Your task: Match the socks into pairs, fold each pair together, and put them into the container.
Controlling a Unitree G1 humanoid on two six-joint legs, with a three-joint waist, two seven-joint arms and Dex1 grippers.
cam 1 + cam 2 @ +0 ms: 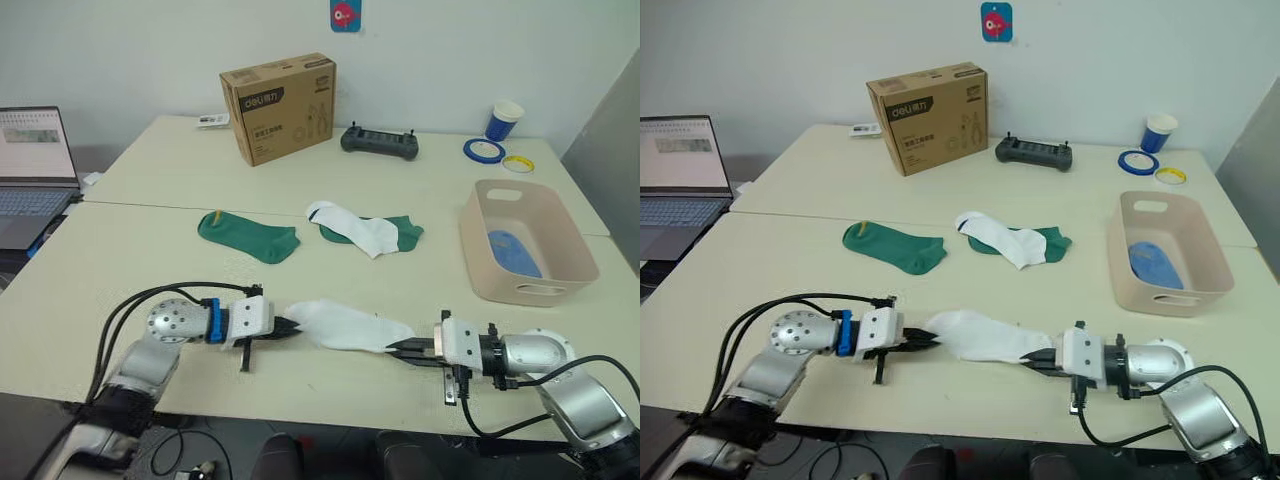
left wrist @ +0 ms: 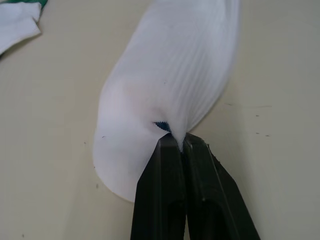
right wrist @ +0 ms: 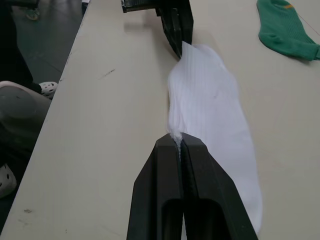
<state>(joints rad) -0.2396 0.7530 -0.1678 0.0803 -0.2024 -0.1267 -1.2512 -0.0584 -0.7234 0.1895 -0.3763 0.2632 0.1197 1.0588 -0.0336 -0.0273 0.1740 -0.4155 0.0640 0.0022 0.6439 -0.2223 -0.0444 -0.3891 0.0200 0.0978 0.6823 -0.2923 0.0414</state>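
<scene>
Pinched white sock (image 2: 170,75), blue-lined inside.

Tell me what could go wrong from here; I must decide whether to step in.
Both the left gripper and right gripper pinch only thin edges of the white sock, so it may slip free during folding. Its partner, the other white sock, lies across a green sock, which may get dragged along.

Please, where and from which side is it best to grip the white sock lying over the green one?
Probably at its blue-marked toe, coming from above on the robot's left: that end of the white sock lies on bare table, so the fingers would not catch the green sock beneath.
</scene>
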